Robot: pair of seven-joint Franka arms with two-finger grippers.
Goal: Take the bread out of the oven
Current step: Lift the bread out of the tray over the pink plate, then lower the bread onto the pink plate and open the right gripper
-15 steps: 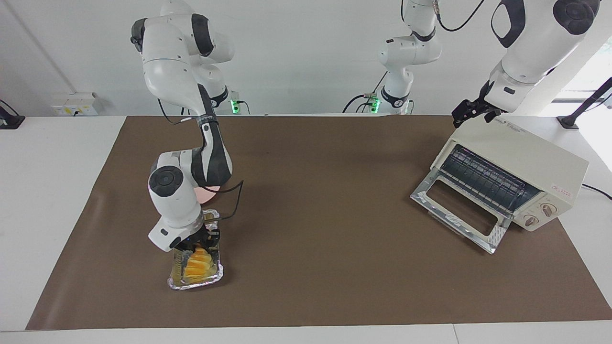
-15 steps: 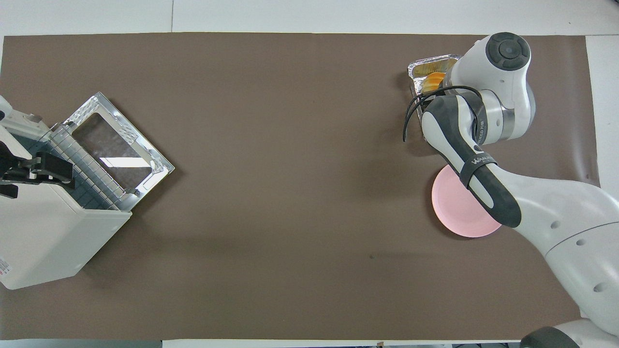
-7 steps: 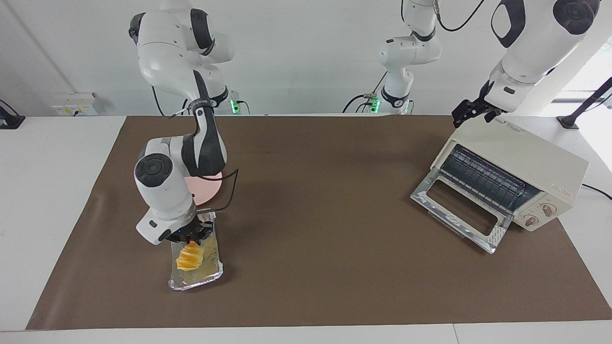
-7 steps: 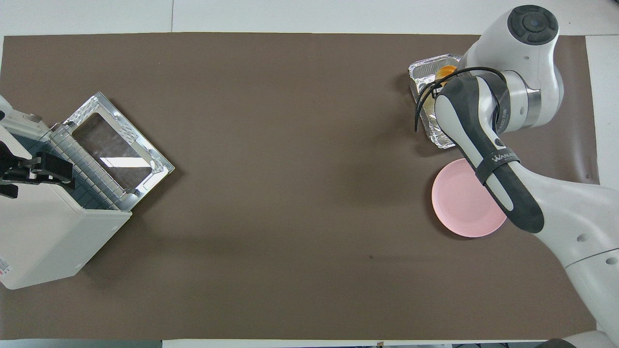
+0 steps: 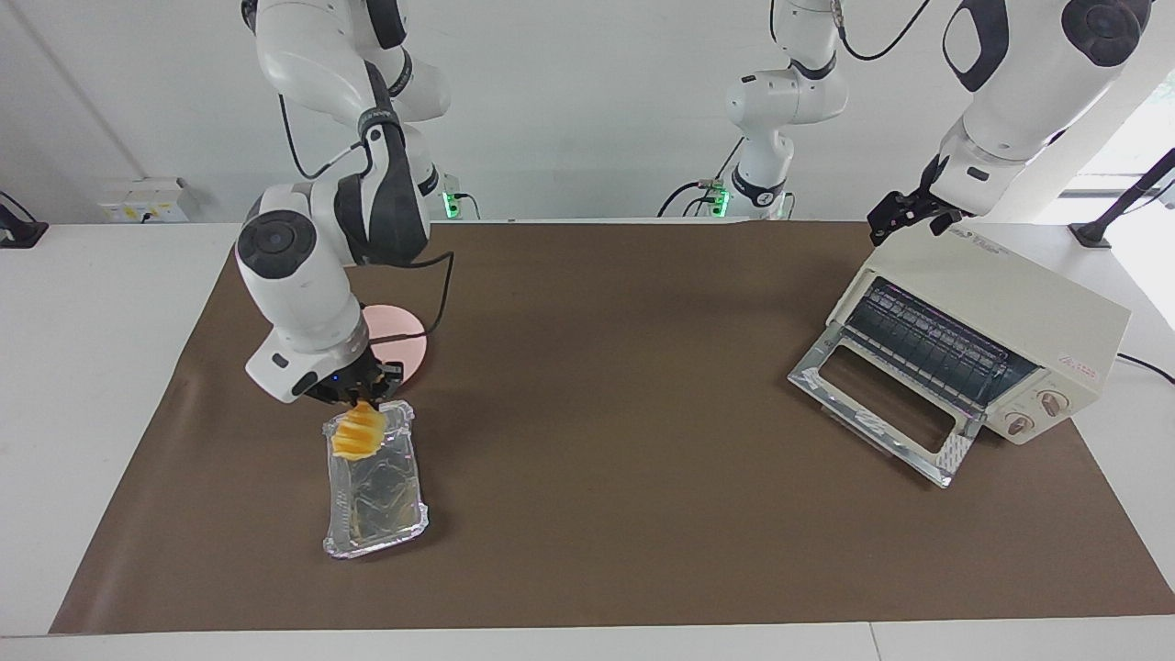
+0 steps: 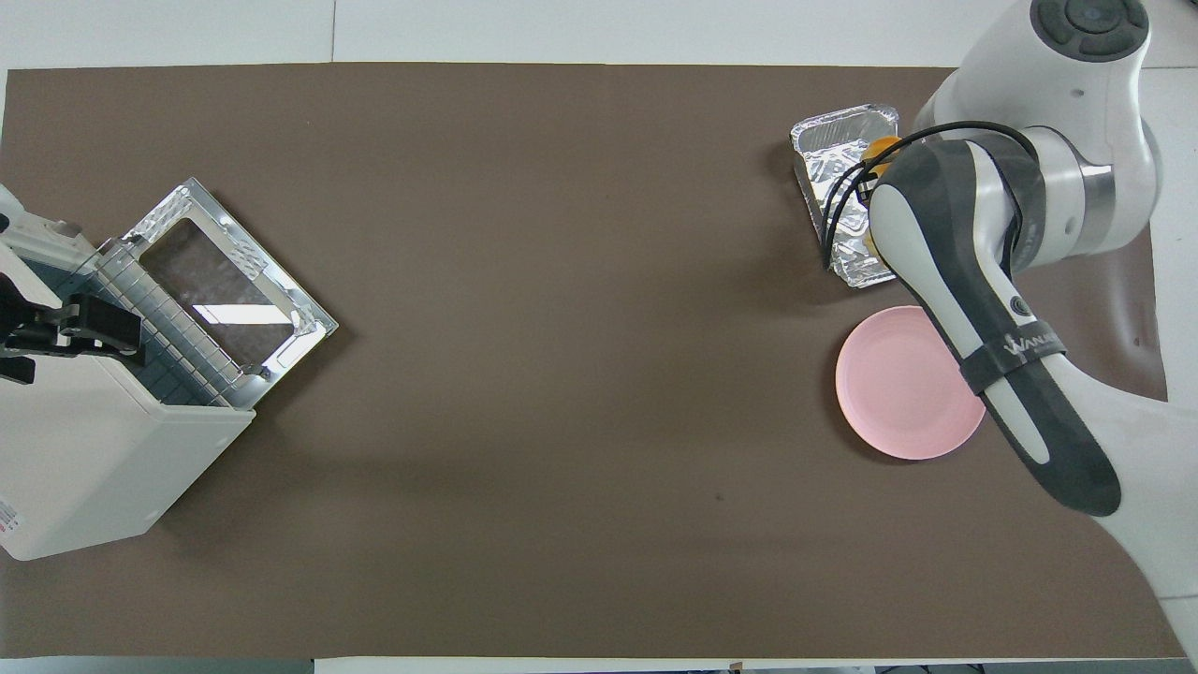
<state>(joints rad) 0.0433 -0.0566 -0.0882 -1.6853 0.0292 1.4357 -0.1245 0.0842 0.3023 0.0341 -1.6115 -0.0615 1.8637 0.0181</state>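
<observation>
Golden bread (image 5: 358, 434) had been lifted clear of the foil tray (image 5: 376, 514) near the surface's right-arm end, pinched by the right end effector (image 5: 361, 401). Plate transfer seemed next. Left end effector (image 5: 904, 213) waited wide open over the oven (image 5: 1010, 303).

I read only "WAN…" on the strap around the right arm's forearm (image 6: 1022, 343), above the pink plate (image 6: 898, 393).
</observation>
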